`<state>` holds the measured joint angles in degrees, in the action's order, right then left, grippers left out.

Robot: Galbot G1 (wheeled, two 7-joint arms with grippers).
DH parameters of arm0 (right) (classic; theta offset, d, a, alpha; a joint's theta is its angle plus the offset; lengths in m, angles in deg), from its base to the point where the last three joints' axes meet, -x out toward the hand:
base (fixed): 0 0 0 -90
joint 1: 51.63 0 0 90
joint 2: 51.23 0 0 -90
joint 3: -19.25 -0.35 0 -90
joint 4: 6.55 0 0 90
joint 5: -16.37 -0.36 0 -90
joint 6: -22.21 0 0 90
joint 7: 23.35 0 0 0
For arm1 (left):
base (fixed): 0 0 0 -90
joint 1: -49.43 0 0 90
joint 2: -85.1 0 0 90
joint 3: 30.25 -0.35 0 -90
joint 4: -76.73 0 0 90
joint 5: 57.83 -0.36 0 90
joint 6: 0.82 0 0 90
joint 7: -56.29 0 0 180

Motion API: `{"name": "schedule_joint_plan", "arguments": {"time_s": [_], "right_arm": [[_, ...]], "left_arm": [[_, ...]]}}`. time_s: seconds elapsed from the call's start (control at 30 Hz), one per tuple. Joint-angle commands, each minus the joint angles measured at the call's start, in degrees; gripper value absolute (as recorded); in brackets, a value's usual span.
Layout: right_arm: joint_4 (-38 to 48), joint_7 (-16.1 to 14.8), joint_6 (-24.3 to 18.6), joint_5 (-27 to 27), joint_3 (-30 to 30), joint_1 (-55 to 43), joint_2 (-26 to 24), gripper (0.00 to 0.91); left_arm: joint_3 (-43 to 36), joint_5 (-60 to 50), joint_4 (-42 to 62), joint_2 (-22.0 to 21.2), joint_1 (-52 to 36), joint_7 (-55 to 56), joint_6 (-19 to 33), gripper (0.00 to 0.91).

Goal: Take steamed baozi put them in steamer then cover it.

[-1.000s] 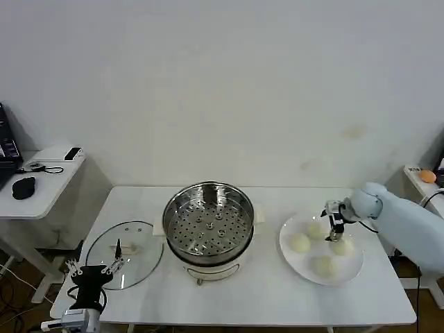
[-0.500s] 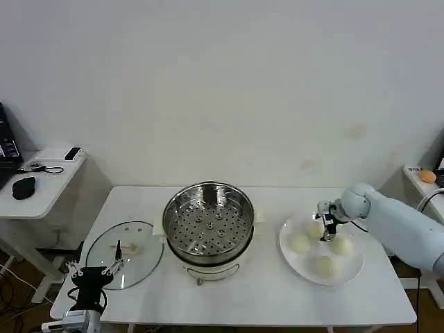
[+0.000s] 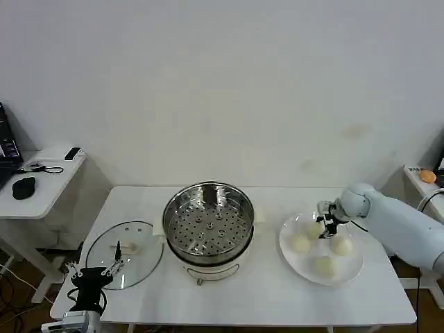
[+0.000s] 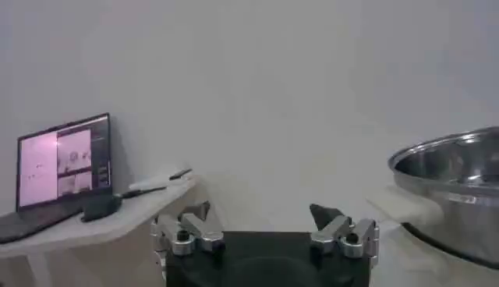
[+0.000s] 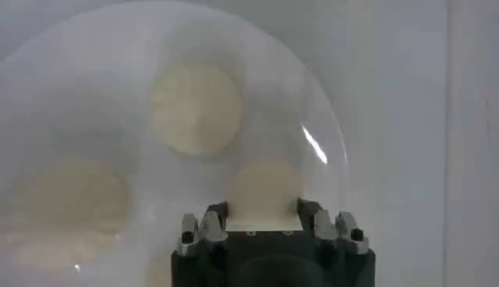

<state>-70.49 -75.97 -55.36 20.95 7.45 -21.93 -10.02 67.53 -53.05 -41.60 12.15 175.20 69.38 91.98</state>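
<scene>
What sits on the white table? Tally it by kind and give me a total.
steamed baozi: 4
steamer: 1
glass lid: 1
white plate: 1
Total: 7

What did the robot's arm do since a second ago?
The right tool slid across the plate toward the steamer, from above one baozi to straddle the rear baozi, open and not yet holding it. The other baozi, the glass lid and the open left tool stayed put.
</scene>
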Motion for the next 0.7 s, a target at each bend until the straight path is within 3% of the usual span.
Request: {"name": "schedule_joint_plan", "arguments": {"time_s": [0.03, 0.33, 0.53, 0.7], "right_arm": [[-7.31, -0.13, 0.31, -3.65, 0.77, -5.18, -5.44, 0.615], [-13.90, 0.04, 1.50, -11.23, 6.84, -19.98, -6.70, 0.615], [-14.77, 0.15, 1.93, -15.44, 13.47, -30.89, -2.04, 0.615], [-15.92, 0.85, 2.20, -18.41, 17.81, -34.60, 4.81, 0.615]], "left_arm": [[-0.01, 0.04, -0.01, 0.03, 0.01, -0.06, -0.08, 0.907], [-0.56, 0.12, 0.28, 0.29, -0.40, -0.09, -0.07, 0.907], [-0.74, 0.15, -0.18, 0.51, -0.63, -0.16, -0.09, 0.907], [-0.31, 0.57, 0.09, 0.69, -0.67, -0.24, 0.03, 0.907]]}}
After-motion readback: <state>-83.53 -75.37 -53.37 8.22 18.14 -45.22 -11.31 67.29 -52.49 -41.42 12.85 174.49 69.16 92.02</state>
